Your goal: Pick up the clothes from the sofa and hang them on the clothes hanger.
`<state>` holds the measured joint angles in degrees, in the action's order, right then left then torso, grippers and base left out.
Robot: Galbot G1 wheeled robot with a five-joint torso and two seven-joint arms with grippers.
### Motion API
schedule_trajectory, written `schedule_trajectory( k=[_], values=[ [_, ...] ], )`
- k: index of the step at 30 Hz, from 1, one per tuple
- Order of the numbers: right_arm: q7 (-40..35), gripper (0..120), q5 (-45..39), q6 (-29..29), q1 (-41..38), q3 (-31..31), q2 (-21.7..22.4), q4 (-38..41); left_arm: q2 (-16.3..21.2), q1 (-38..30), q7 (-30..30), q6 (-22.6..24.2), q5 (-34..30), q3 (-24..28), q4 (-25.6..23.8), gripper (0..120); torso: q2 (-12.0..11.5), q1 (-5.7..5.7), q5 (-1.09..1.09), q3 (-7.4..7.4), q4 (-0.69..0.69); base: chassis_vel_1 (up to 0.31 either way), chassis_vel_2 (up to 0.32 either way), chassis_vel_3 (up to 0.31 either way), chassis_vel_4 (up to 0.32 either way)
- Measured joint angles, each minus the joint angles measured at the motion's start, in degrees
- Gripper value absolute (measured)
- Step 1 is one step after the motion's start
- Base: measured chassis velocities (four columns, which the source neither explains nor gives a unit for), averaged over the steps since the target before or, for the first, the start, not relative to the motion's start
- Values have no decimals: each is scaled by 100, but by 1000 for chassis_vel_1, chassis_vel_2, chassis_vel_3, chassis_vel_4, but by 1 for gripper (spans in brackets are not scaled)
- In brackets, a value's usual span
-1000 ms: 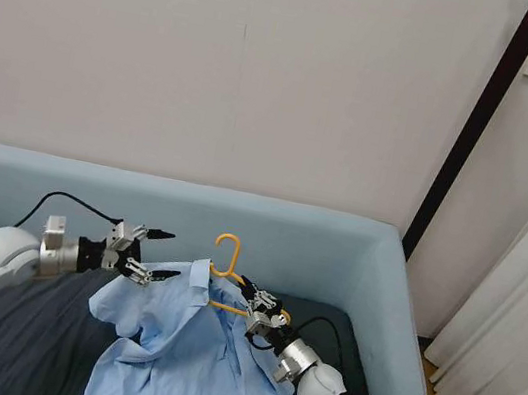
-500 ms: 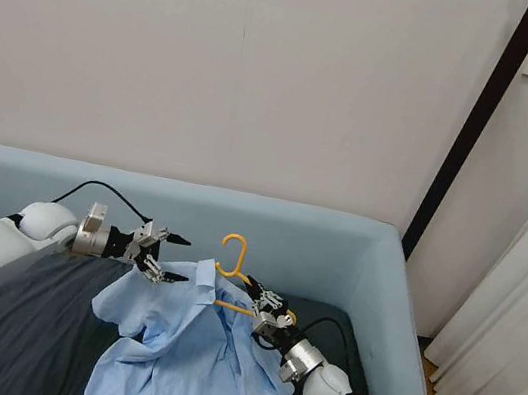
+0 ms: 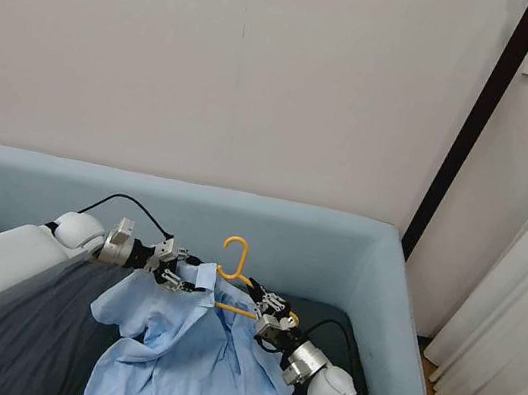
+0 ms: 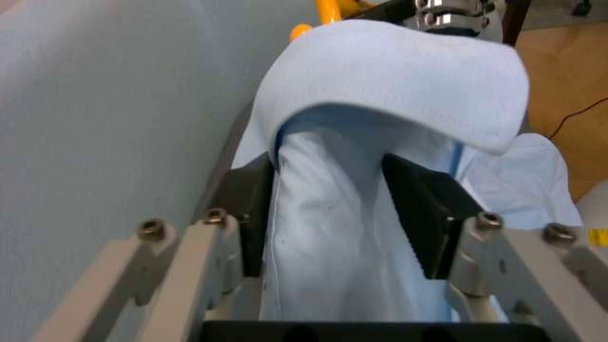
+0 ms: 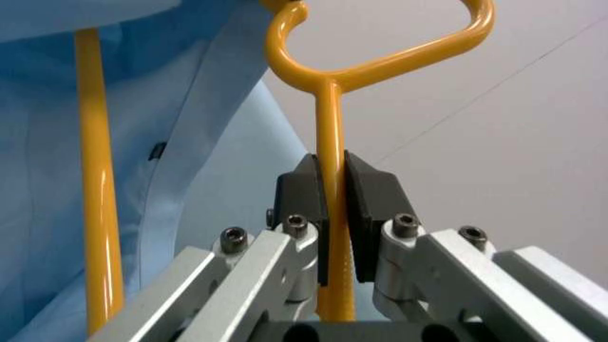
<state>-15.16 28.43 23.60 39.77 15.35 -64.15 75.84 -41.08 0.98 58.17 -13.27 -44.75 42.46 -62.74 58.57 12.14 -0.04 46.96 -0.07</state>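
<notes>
1. The light-blue shirt (image 3: 179, 351) lies rumpled on the sofa (image 3: 357, 249). Its collar end is raised against the yellow hanger (image 3: 232, 253), and the rest of it trails down over the dark seat.
2. The right pincer (image 3: 270, 310) is clamped on the hanger's right arm, a little below the hook. In the right wrist view its pads (image 5: 302, 203) press the rod from both sides.
3. The left pincer (image 3: 173, 274) is at the collar with its jaws apart. A fold of shirt cloth runs between the pads (image 4: 423, 217), and whether they pinch it yet cannot be told.
4. The shirt looks thin, light and limp, so it will likely sag, stretch and slip off a shallow pinch.
5. The best hold is probably the collar or the shoulder seam, where the cloth is doubled and firmer.
6. The hanger is stiff and smooth, so it may twist in the grip when the cloth drags on one arm.
</notes>
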Motion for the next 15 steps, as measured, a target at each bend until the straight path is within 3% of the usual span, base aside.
schedule_trajectory(
  k=[6, 10, 15],
  values=[
    [17, 5, 1, 13, 28, 22, -25, 3, 30, 57, -76, -37, 11, 2, -98, 27, 0, 0, -1, 0, 0, 0, 0, 0, 0],
    [21, 5, 4, 21, 54, 45, -37, 21, 129, 107, -144, -73, 25, -20, -198, 8, 0, 0, -1, 0, 0, 0, 0, 0, 0],
    [36, 5, 7, 37, 53, 57, -37, 43, 247, 127, -147, -100, 58, -43, -313, 7, 0, 0, -1, 0, 0, 0, 0, 0, 0]
  ],
)
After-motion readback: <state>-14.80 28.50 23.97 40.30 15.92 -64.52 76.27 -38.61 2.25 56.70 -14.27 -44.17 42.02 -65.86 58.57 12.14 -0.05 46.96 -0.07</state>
